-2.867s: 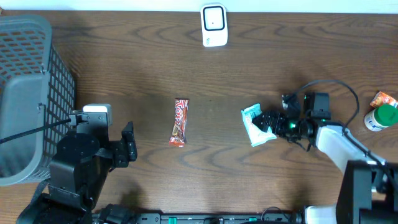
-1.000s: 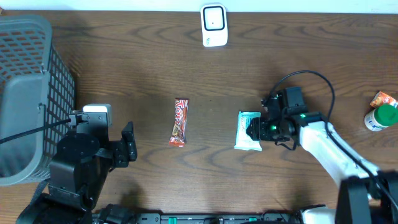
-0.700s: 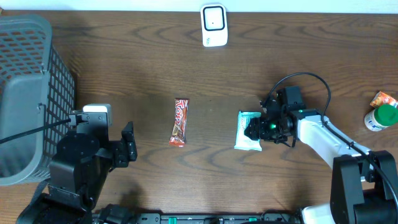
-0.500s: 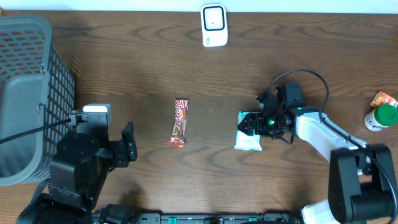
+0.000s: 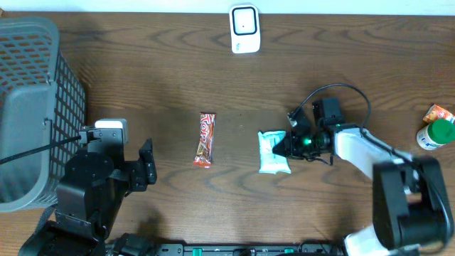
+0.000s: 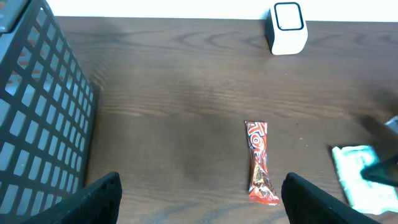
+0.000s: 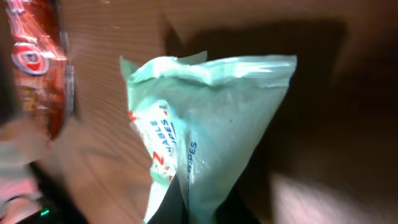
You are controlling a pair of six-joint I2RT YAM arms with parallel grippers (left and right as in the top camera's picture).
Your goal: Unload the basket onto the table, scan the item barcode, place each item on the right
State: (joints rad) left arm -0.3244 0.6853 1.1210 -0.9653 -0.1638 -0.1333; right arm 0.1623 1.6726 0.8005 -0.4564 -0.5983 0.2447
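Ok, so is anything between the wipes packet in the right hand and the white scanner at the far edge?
Nothing visible. The right hand pinches the wipes packet; only tabletop shows between it and the scanner. The candy bar lies off to the packet's left in the overhead view, outside that line.

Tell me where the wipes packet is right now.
Overhead, the wipes packet sits right of center, pinched by the right gripper, with the candy bar to its left.

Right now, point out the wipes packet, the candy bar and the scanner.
wipes packet (image 5: pixel 271 152): overhead view, middle of its pale green wrapper.
candy bar (image 5: pixel 205 139): overhead view, centre of the red wrapper.
scanner (image 5: pixel 244 30): overhead view, middle of its white body.
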